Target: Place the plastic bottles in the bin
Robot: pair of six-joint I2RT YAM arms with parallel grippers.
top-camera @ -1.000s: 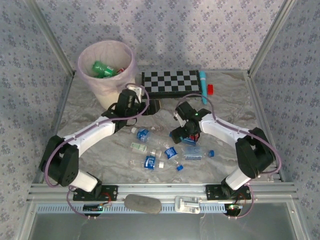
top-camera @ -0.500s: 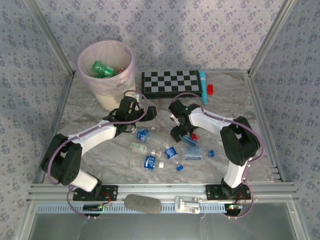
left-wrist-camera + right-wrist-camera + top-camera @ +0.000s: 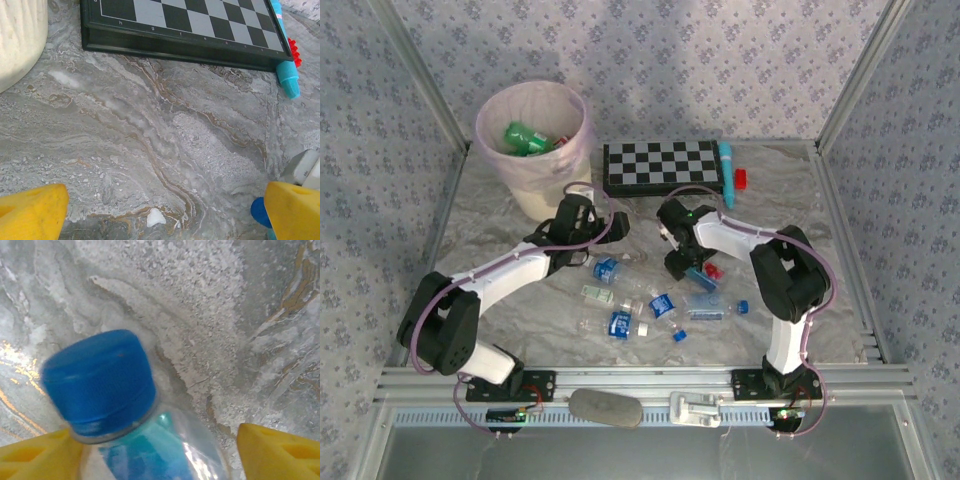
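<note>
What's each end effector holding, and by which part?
Left end effector: open, empty. Right end effector straddles a clear bottle just below its blue cap; grip unconfirmed.

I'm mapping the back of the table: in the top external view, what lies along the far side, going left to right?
bin → chessboard → teal marker pen → small red block

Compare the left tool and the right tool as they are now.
The left tool has bare table between its fingers; the right tool straddles a blue-capped bottle. The left tool stands wide open; the right tool's grip on the bottle is unclear. Both have yellow fingers.
</note>
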